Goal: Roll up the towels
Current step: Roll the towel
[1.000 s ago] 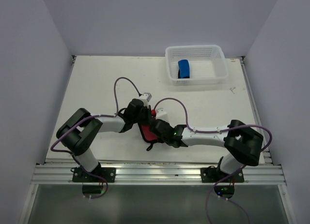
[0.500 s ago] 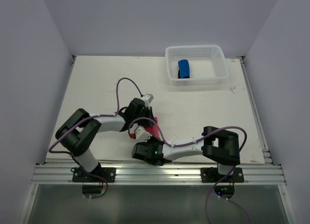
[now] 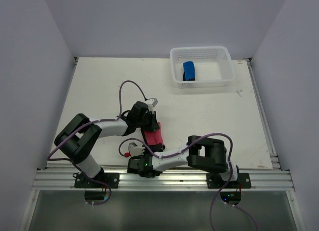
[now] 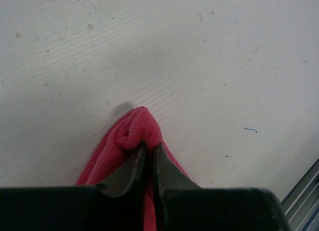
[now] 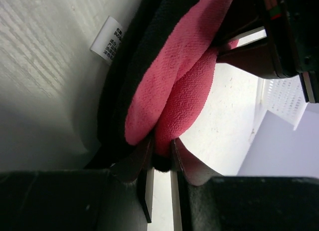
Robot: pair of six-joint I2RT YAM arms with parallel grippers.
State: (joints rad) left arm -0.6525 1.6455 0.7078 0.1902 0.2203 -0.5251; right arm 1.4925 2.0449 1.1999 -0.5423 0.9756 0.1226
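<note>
The pink-red towel (image 3: 155, 136) with dark edging lies bunched on the table near the front edge, held at both ends. My left gripper (image 3: 150, 126) is shut on its far end; the left wrist view shows the fingertips (image 4: 135, 158) pinching a rolled fold of the towel (image 4: 128, 133). My right gripper (image 3: 150, 149) is shut on the near end, and in the right wrist view it (image 5: 162, 147) pinches a fold of the pink towel (image 5: 174, 76) and its dark edge. The blue towel (image 3: 189, 71) sits rolled in the basket.
The white mesh basket (image 3: 220, 65) stands at the back right of the table. A white care label (image 5: 107, 40) sticks out from the pink towel. The right arm lies folded low along the front rail (image 3: 164, 177). Purple cables loop over both arms.
My right arm has swung left and back toward the front edge, folding up, with its gripper moving to the towel's near end. The left gripper has stayed almost in place.
</note>
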